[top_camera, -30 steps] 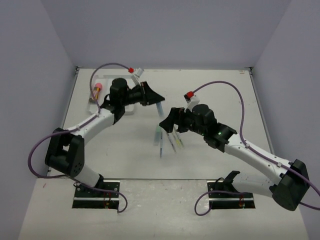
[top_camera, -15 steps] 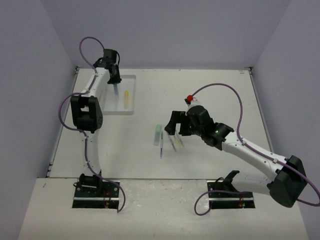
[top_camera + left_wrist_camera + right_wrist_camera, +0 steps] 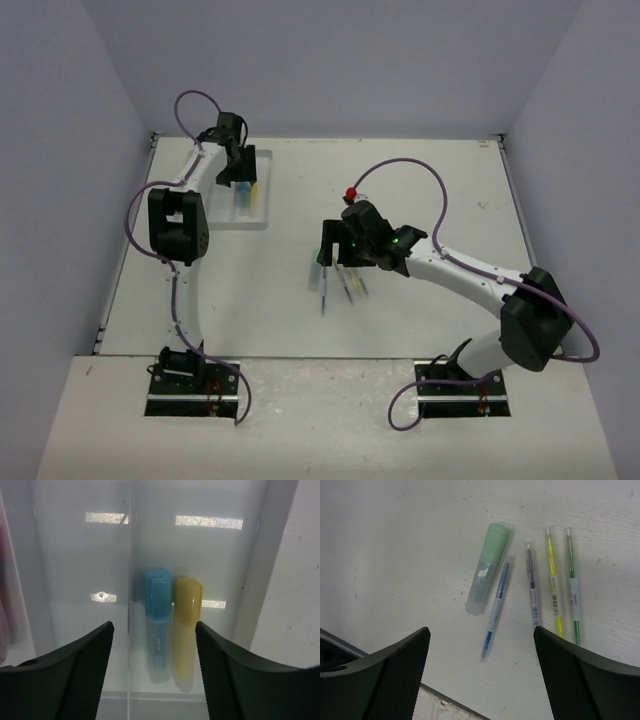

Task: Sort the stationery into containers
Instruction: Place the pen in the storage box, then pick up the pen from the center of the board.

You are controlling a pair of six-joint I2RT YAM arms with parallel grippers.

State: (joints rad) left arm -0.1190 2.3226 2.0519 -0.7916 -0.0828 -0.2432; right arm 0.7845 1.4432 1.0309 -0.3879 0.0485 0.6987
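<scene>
The white divided tray [image 3: 225,218] lies at the far left. A blue highlighter [image 3: 158,615] and a yellow highlighter [image 3: 186,620] lie side by side in one compartment; both show in the top view, blue [image 3: 241,196] and yellow [image 3: 253,195]. My left gripper [image 3: 154,680] hangs open and empty just above them. A pink blur [image 3: 4,605] shows at the tray's left. On the table lie a green highlighter [image 3: 487,569], a blue pen [image 3: 496,605], a dark pen [image 3: 532,582], a yellow pen [image 3: 553,580] and a green pen [image 3: 572,585]. My right gripper [image 3: 482,675] hovers open above them.
The loose pens lie in a small cluster mid-table [image 3: 335,280], partly under my right wrist [image 3: 350,240]. The left arm stretches along the table's left side to the tray. Purple walls close in the table on three sides.
My left arm swung from mid-table to the tray with the blue highlighter, which now lies beside the yellow one, let go. My right gripper moved down over the pens.
</scene>
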